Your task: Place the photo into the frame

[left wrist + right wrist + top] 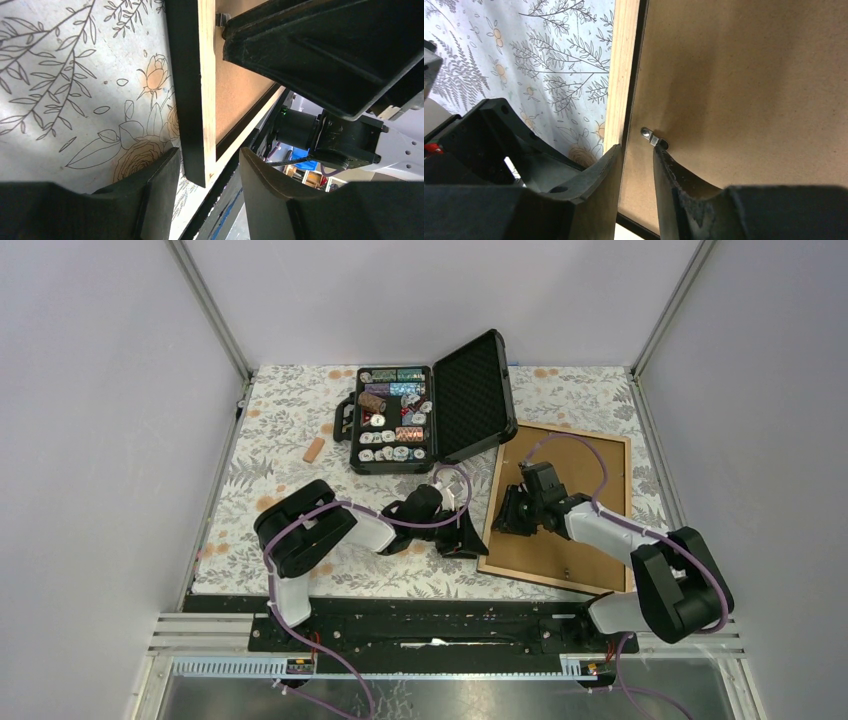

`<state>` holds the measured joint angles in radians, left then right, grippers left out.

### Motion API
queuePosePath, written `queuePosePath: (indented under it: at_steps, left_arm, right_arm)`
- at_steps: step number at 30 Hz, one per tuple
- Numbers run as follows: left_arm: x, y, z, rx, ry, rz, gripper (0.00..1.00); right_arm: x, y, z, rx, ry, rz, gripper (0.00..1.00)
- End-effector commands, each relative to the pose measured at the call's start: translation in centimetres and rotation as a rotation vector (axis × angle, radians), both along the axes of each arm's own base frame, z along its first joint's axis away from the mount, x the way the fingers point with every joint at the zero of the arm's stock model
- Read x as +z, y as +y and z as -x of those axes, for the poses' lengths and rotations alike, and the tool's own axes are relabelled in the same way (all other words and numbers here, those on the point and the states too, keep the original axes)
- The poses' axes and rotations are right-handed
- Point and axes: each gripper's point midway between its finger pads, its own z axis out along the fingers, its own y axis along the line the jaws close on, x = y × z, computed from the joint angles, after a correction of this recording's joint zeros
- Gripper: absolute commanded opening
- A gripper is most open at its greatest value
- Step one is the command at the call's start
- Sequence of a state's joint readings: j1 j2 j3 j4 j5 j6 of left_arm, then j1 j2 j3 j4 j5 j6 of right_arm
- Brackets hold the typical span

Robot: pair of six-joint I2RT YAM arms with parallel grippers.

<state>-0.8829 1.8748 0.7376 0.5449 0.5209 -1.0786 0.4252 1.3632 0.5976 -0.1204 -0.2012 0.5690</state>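
Note:
The frame (575, 475) lies back side up at the right of the table, with a light wood rim and a brown backing board. The photo is out of view. My left gripper (465, 538) is at the frame's near left corner. In the left wrist view that corner (202, 125) stands between the open jaws of my left gripper (210, 170), with a gap on each side. My right gripper (508, 520) points down at the frame's left edge. Its jaws (638, 155) stand narrowly open over the seam between wood rim (621, 75) and backing board (749, 75). One fingertip touches a small metal tab (650, 136).
An open black case of poker chips (395, 420) stands at the back middle, its lid (475, 395) leaning toward the frame's far corner. A small tan piece (314, 450) lies left of it. A floral cloth (280, 430) covers the table. The two grippers are close together.

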Motion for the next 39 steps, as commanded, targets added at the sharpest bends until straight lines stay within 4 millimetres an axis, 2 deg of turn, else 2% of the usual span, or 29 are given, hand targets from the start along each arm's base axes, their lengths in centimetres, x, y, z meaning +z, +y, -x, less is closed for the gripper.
queuePosePath:
  at_steps: [1, 5, 9, 17, 29, 39]
  left_arm:
    - [-1.4, 0.2, 0.1, 0.008, 0.009, -0.038, 0.52]
    - [-1.5, 0.3, 0.2, 0.005, 0.011, -0.040, 0.51]
    - [-1.7, 0.4, 0.3, 0.001, 0.015, -0.042, 0.51]
    - [-2.0, 0.4, 0.3, -0.004, 0.007, -0.063, 0.50]
    - [-3.8, 0.7, -0.4, 0.021, 0.017, -0.136, 0.29]
    - [-5.1, 1.4, -0.2, 0.042, 0.042, -0.172, 0.23]
  right_arm:
    - [0.1, 0.8, 0.3, -0.005, 0.015, -0.043, 0.37]
    - [1.8, -1.0, -0.5, -0.030, -0.028, 0.061, 0.38]
    - [3.8, -1.2, -1.7, -0.034, -0.091, 0.078, 0.45]
    - [1.6, -0.3, -2.4, 0.003, -0.041, 0.084, 0.45]
    - [-0.7, -0.2, -0.9, 0.012, 0.016, 0.067, 0.39]
    - [-0.4, 1.4, 1.0, 0.015, 0.079, -0.065, 0.39]
